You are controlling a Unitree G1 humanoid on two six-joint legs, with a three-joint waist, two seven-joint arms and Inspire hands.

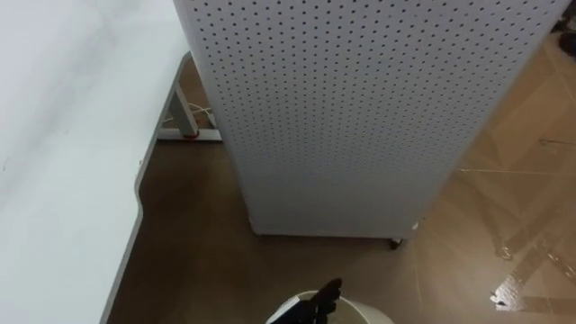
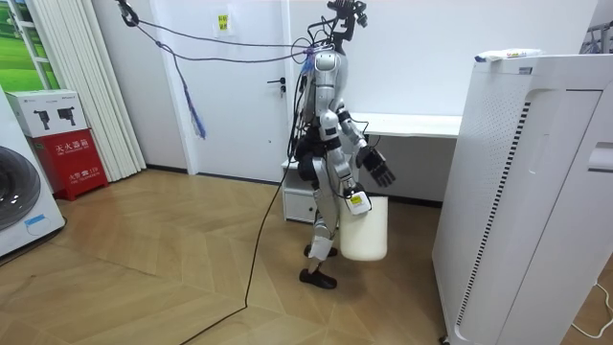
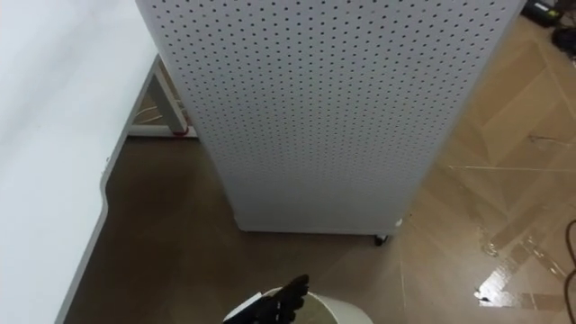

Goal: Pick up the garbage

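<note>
A white bin (image 2: 365, 233) is held off the floor in my right hand right in front of me; its rim (image 1: 360, 310) shows at the bottom edge of the left eye view. My left hand (image 1: 315, 304) hovers over that rim, dark fingers relaxed and holding nothing. In the room view my left hand (image 2: 381, 171) is raised at waist height with its fingers spread and empty. I see no loose garbage on the brown floor (image 1: 198, 261).
A tall white perforated cabinet (image 1: 360, 108) on small castors stands close ahead. A white table (image 1: 63, 153) runs along my left, its leg (image 1: 184, 117) beside the cabinet. Small items (image 2: 505, 56) lie on the cabinet's top. Lighter wooden floor (image 1: 522, 198) opens to the right.
</note>
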